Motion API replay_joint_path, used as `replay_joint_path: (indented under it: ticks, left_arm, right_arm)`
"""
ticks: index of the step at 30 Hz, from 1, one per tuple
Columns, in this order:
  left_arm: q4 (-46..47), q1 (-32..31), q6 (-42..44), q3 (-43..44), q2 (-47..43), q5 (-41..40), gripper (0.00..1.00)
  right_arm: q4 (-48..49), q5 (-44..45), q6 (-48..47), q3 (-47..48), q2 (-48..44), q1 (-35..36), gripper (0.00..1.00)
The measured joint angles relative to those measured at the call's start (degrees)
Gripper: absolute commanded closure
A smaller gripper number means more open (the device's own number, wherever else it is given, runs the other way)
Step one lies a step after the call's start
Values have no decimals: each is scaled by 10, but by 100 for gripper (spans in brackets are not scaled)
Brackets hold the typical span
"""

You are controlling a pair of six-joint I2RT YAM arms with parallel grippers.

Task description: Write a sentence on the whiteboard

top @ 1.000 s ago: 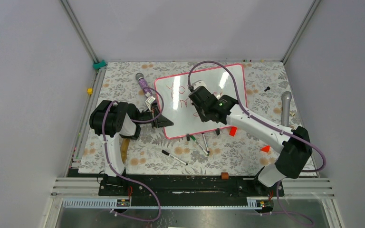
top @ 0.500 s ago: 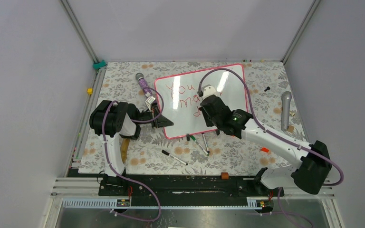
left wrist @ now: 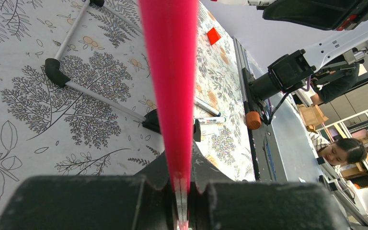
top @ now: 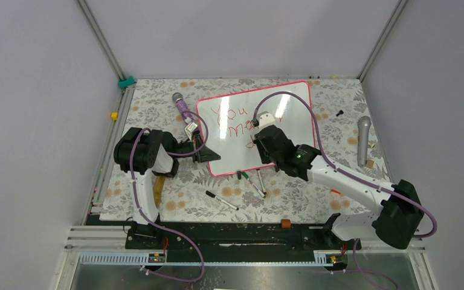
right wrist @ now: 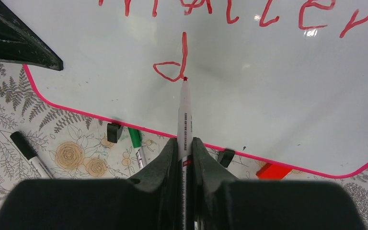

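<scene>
Our right pincer [right wrist: 184,142] pinches the red marker [right wrist: 184,108], tip touching the whiteboard [right wrist: 278,96] just ahead, at the sentence [right wrist: 184,48]; our left pincer [left wrist: 180,184] clamps its pink frame [left wrist: 170,72]; we judge it stiff, light, slippery, best held edgewise.

One high fixed view, two close wrist views.
The top camera looks down from above and behind the arm bases onto the grey floral-printed table cover [top: 151,109] and the glossy white rectangular board with a thin pink-red frame [top: 293,124]. The left wrist camera sits low, hard against that frame's edge, facing along the table toward the right arm's black base [left wrist: 287,72]. The right wrist camera looks closely along a white red-tipped marker pen [right wrist: 184,115] onto the board's near part. All three share the loose black-capped marker pens [top: 222,200]; top and right wrist share the red handwritten letters [right wrist: 184,52].
</scene>
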Motion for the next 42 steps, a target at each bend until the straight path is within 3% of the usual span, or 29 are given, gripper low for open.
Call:
replay_joint_path:
  ticks: [42]
  left_arm:
    - [0, 0, 0, 0, 0, 0, 100]
  right_arm:
    - [-8, 16, 33, 16, 48, 0, 100]
